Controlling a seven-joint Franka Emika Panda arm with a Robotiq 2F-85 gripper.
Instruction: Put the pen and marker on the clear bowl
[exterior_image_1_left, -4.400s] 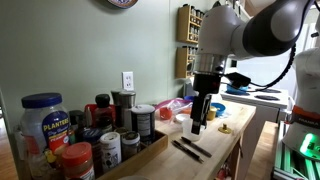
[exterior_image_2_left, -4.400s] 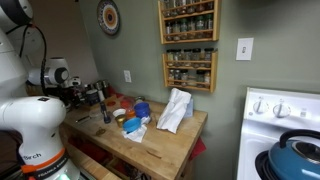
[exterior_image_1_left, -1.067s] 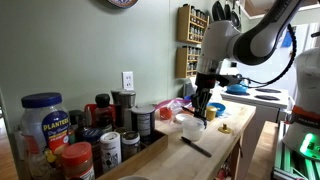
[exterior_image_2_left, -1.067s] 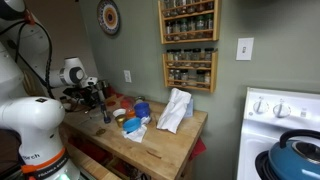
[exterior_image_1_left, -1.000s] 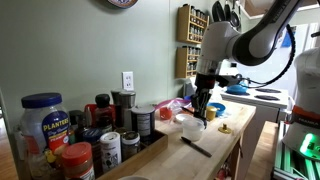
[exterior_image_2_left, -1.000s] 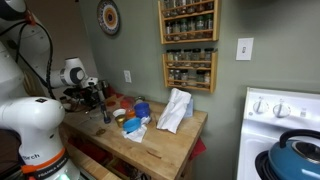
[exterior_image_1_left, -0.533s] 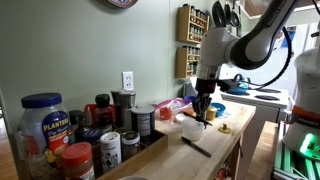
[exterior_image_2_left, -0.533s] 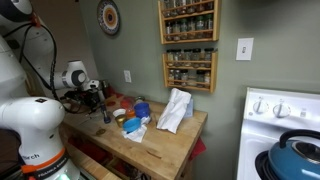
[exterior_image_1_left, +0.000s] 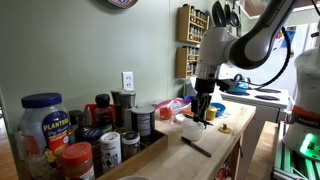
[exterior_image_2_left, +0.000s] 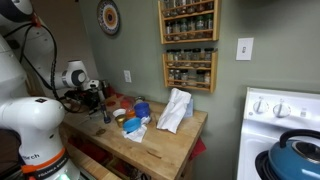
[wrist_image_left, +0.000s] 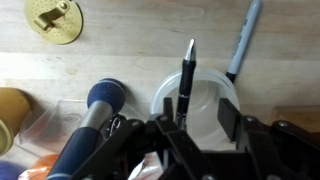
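Note:
My gripper (wrist_image_left: 197, 110) hangs right over the clear bowl (wrist_image_left: 205, 88), a small translucent whitish bowl. Its jaws stand apart. The black pen (wrist_image_left: 187, 70) has its near end in the bowl, beside the left finger (wrist_image_left: 166, 108), and its tip sticks out over the far rim. A wide gap separates it from the right finger (wrist_image_left: 228, 117). The grey marker (wrist_image_left: 243, 38) lies on the wooden top just past the bowl. In an exterior view the gripper (exterior_image_1_left: 203, 113) is low over the bowl (exterior_image_1_left: 190, 124), and the marker (exterior_image_1_left: 195, 146) lies nearer the front edge.
A gold lid (wrist_image_left: 55, 18) lies on the wood, and a blue-grey handle-like thing (wrist_image_left: 98, 105) lies left of the bowl. Jars and cans (exterior_image_1_left: 60, 135) crowd one end of the counter. A white cloth (exterior_image_2_left: 175, 110) and a blue dish (exterior_image_2_left: 142, 108) sit further along.
The arm carried the pen from beside the marker to the bowl, so only the marker lies there. In the last second it has moved a little.

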